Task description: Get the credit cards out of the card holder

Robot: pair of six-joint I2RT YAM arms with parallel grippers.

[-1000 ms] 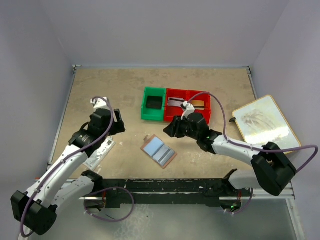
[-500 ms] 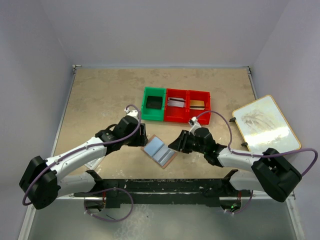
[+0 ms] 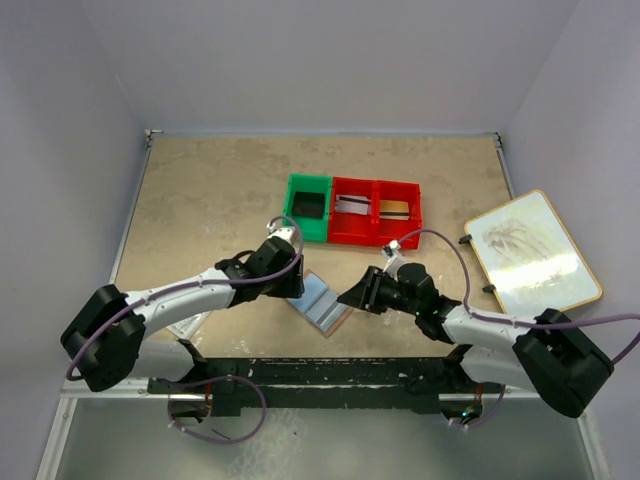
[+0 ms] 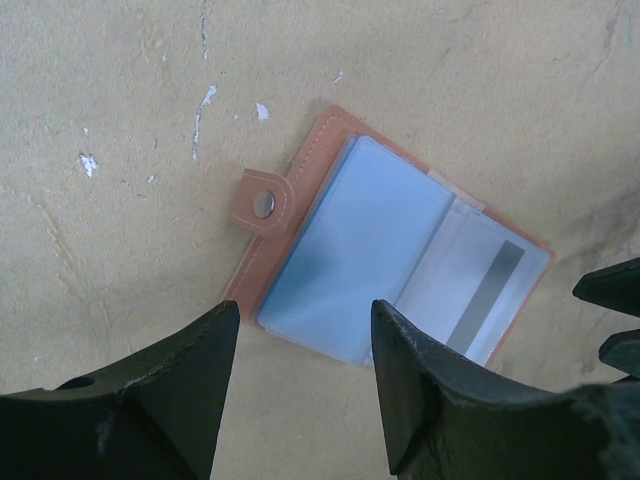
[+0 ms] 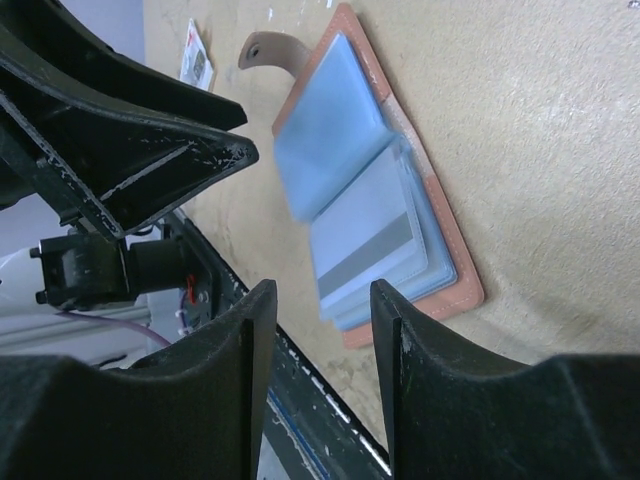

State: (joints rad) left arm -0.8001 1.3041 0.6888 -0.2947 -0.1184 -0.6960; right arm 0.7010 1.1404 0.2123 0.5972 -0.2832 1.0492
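Frame centre: left fingers [image 4: 180, 385] and right fingers [image 5: 225, 365], both spread apart, flank the open card holder [image 3: 321, 301] on the counter [image 3: 200, 190].

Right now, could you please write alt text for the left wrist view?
An open card holder lies on the beige table, snap tab to the left, a grey-striped card in its right sleeve. The left gripper hovers over it, jaws apart and empty.

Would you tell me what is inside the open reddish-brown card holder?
Light blue-grey plastic sleeves fill the reddish-brown leather card holder; one pale card with a grey stripe shows through. Any cards beneath the stacked sleeves are covered.
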